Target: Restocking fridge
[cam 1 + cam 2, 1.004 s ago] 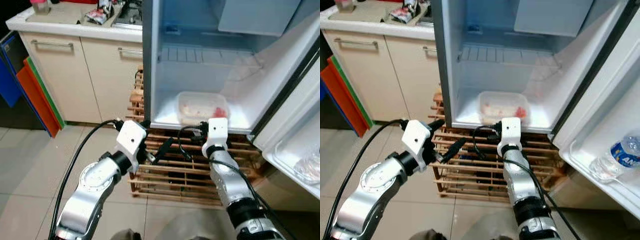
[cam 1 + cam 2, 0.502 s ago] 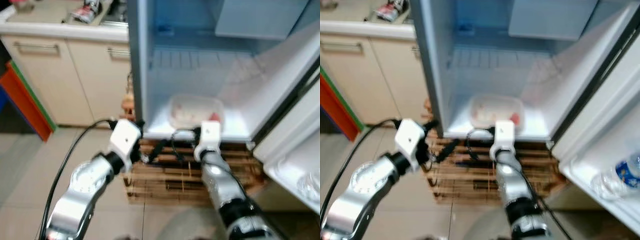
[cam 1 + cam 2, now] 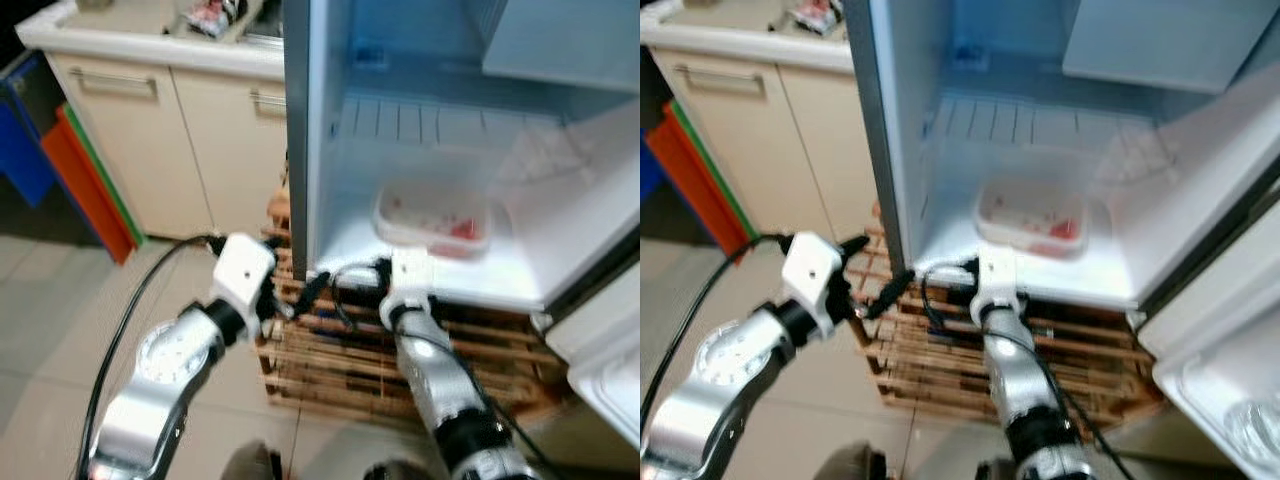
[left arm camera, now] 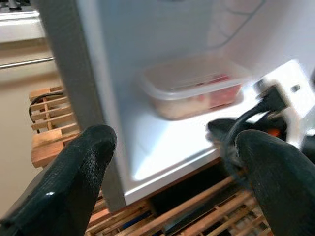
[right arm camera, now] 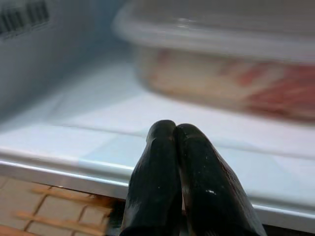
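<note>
Both silver arms reach forward and low, elbows bent. The left claw (image 4: 172, 162) has its two black fingers (image 4: 74, 182) spread wide. The right claw (image 5: 176, 142) has its fingers pressed together, holding nothing.

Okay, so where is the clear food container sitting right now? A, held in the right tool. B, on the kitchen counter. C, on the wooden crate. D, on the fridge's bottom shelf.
D: the clear food container rests on the bottom shelf of the open fridge, and the right tool is shut and empty at the shelf's front edge.
</note>
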{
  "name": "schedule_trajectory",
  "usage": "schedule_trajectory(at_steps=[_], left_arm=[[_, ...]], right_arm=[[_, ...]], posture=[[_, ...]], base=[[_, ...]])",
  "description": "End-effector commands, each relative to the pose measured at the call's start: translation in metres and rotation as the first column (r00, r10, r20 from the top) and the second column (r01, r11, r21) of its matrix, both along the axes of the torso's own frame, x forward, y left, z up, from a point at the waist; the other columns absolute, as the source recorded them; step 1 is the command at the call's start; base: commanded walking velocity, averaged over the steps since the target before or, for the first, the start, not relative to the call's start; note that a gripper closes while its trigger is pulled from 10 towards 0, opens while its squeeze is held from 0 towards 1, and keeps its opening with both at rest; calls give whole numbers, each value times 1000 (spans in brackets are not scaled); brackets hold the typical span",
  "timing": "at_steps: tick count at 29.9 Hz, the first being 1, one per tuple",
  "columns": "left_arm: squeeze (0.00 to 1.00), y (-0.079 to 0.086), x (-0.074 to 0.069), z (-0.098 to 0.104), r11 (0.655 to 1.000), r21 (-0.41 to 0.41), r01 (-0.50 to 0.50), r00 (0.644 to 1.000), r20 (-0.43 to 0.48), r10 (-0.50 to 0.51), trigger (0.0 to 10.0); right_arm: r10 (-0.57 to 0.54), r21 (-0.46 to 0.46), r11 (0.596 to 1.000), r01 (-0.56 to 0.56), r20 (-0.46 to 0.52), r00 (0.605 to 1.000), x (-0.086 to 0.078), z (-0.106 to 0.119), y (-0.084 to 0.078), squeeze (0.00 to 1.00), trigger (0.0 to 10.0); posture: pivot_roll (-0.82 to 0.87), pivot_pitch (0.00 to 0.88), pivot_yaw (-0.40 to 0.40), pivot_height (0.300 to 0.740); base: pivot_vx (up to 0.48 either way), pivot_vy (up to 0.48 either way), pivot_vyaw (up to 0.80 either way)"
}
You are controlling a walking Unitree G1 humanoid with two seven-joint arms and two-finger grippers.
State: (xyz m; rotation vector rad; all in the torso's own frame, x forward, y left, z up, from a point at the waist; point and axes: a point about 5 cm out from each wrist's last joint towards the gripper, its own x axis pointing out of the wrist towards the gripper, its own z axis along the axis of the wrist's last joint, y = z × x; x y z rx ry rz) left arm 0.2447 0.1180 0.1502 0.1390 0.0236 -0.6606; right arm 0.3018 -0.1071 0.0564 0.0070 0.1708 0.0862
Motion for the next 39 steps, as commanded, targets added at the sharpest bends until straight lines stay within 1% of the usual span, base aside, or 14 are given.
schedule_trajectory(at_steps=[1,3,5,6,9,10,11,13,18,21,24,29,36,39], left_arm=[[0,-1,-1,2,1000,-5,-7,1000,4,7,10000],[0,0,0,3,1000,-17,-21,1000,0,21,10000],[0,2,2,2,998,-23,-65,998,12,66,10000],[0,2,2,2,998,-23,-65,998,12,66,10000],[0,10,11,-1,979,-77,-188,982,-4,188,10000],[0,10,11,-1,979,-77,-188,982,-4,188,10000],[0,20,15,-5,955,-106,-276,961,-11,276,10000],[0,26,12,-11,938,-99,-331,943,-8,332,10000],[0,29,9,-22,928,-89,-363,932,-44,360,10000],[0,24,9,-27,946,-50,-321,947,-33,320,10000],[0,20,16,-34,953,-15,-303,953,-18,303,10000],[0,14,28,-30,958,-28,-286,958,-5,286,10000],[0,8,35,-27,962,-45,-270,962,25,271,10000],[0,6,37,-23,961,-42,-273,961,35,274,10000]], right_arm=[[23,-9,1000,-23,33,999,-2,9,0,0,10000],[32,-11,999,-31,52,998,-8,15,-2,0,10000],[52,-41,998,-48,117,992,-23,28,-9,0,10000],[52,-41,998,-48,117,992,-23,28,-9,0,10000],[40,-110,994,-12,256,966,-44,48,-28,0,10000],[40,-110,994,-12,256,966,-44,48,-28,0,10000],[-4,-110,993,34,264,965,-50,50,-39,0,10000],[-60,-111,990,92,266,962,-59,51,-53,0,10000],[-135,-132,976,175,270,953,-75,49,-76,0,10000],[-130,-151,975,165,219,967,-85,40,-81,0,10000],[-119,-171,973,153,191,974,-82,33,-79,0,10000],[-53,-180,979,93,216,975,-70,36,-66,0,10000],[-55,-180,979,94,209,976,-51,36,-70,0,10000],[-115,-119,984,136,169,979,-39,32,-77,0,10000]], posture=[[147,105,-38,711],[144,101,-41,711],[127,84,-53,711],[127,84,-53,711],[98,54,-60,711],[98,54,-60,711],[68,17,-64,711],[59,0,-63,711],[38,0,-54,711],[17,0,-40,711],[7,0,-34,711],[-5,0,-30,711],[6,0,-41,711],[18,0,-43,711]], base=[[0,0,0],[0,0,0],[0,0,0],[0,0,0],[0,0,0],[0,0,0],[0,0,0],[0,0,0],[0,0,0],[0,0,0],[0,0,0],[0,0,-504],[0,0,0],[-245,0,0]])
